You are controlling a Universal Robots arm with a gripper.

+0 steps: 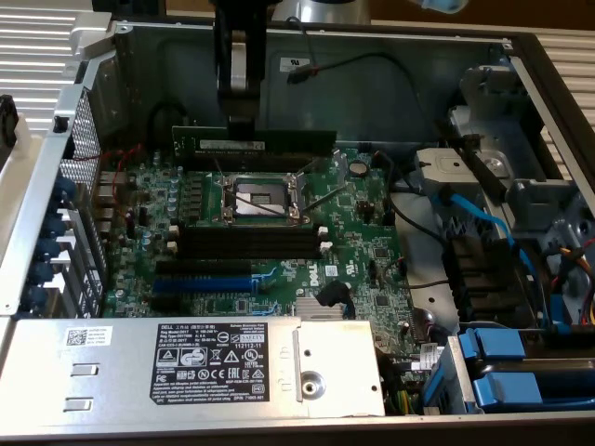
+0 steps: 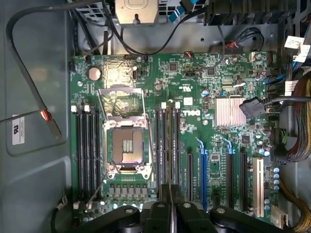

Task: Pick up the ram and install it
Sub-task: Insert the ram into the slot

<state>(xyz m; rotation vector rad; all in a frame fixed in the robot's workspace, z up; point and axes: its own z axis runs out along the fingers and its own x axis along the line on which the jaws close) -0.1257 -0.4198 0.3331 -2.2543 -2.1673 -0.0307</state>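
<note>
The ram (image 1: 297, 141), a long thin dark green stick with a white label strip, hangs level above the far edge of the motherboard (image 1: 363, 232). My gripper (image 1: 244, 125) comes down from above and is shut on it near its middle. In the wrist view the ram (image 2: 170, 191) shows edge-on as a thin line between the black fingers (image 2: 158, 213), and the gripper (image 2: 170, 206) sits over the board's edge. Black slots with white end clips (image 1: 251, 237) lie beyond the open CPU socket (image 1: 260, 195). The same slots (image 2: 165, 141) run in line with the held stick.
A blue slot (image 1: 200, 283) lies beside the black ones. The metal cover with a black label (image 1: 214, 367) spans the front. Blue drive caddies (image 1: 507, 372) and cables fill the exterior view's right. A loose black cable (image 2: 46, 116) lies on the chassis floor.
</note>
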